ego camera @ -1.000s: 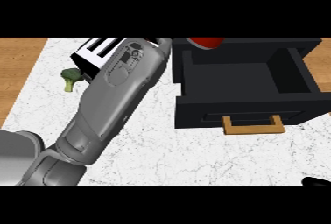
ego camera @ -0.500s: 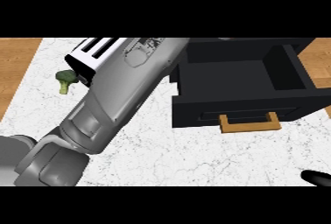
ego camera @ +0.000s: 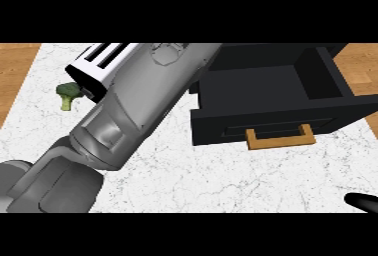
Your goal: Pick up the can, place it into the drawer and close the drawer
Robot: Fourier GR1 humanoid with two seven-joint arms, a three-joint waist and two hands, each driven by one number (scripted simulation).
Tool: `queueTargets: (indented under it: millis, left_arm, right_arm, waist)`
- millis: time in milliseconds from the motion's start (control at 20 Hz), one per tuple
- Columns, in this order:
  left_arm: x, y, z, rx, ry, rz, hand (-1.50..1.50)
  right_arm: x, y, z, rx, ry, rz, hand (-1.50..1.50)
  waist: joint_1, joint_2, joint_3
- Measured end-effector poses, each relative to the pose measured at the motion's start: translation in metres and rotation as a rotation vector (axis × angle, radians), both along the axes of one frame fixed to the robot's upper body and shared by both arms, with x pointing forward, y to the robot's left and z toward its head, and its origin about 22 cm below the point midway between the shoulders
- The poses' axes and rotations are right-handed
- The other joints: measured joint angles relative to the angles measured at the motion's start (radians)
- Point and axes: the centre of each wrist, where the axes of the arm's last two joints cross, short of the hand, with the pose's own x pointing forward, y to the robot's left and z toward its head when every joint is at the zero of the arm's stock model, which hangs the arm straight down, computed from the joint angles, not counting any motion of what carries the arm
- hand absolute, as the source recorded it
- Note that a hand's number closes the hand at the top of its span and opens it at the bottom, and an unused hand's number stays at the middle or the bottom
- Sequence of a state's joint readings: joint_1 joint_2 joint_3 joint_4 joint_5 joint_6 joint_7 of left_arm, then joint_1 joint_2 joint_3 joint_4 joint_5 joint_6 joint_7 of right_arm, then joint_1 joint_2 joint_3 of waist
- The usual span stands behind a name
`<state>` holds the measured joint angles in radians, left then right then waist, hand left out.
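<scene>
Robot hand (ego camera: 363, 201) barely visible at lower right, fingers' state indiscernible; open drawer (ego camera: 273, 95) nearby.

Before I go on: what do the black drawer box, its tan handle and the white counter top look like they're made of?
The black open drawer box looks like matt painted wood or board, with flat panels and no gloss. Its tan U-shaped handle looks like bare wood, though brushed brass is possible. The white counter top looks like polished marble or a stone-look laminate, going by its thin grey veins.
</scene>
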<state>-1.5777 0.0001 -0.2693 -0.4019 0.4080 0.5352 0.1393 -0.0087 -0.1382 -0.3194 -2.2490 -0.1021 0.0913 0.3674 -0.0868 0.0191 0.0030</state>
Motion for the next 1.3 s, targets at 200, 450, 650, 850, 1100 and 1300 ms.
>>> queueTargets:
  millis: [200,450,650,850,1100,1300]
  left_arm:
    - [0.002,-0.001,-0.001,-0.003,-0.004,0.051,-1.50]
    - [0.004,0.000,-0.003,0.001,-0.022,0.095,-1.50]
    - [0.004,0.000,0.000,-0.020,-0.028,0.111,-1.50]
    - [0.005,0.001,-0.004,-0.053,-0.022,0.117,-1.50]
    - [0.005,0.001,-0.001,-0.100,-0.012,0.107,-1.50]
    - [0.005,0.001,0.000,-0.125,-0.017,0.105,-1.50]
  right_arm:
    - [0.003,0.002,0.000,0.000,-0.004,0.001,-1.50]
    - [0.008,0.006,0.009,-0.059,-0.021,0.009,-1.50]
    - [0.013,0.008,0.014,-0.136,-0.047,0.026,-1.50]
    - [0.023,0.016,0.022,-0.248,-0.089,0.032,-1.50]
    - [0.040,0.025,0.020,-0.419,-0.101,0.028,-1.50]
    - [0.059,0.032,0.014,-0.558,-0.101,0.013,-1.50]
  waist:
    - [-0.006,0.002,0.000]
    - [-0.011,0.006,0.000]
    - [-0.013,0.009,0.000]
    - [-0.011,0.012,0.000]
    - [0.003,0.013,-0.001]
    - [0.015,0.013,-0.001]
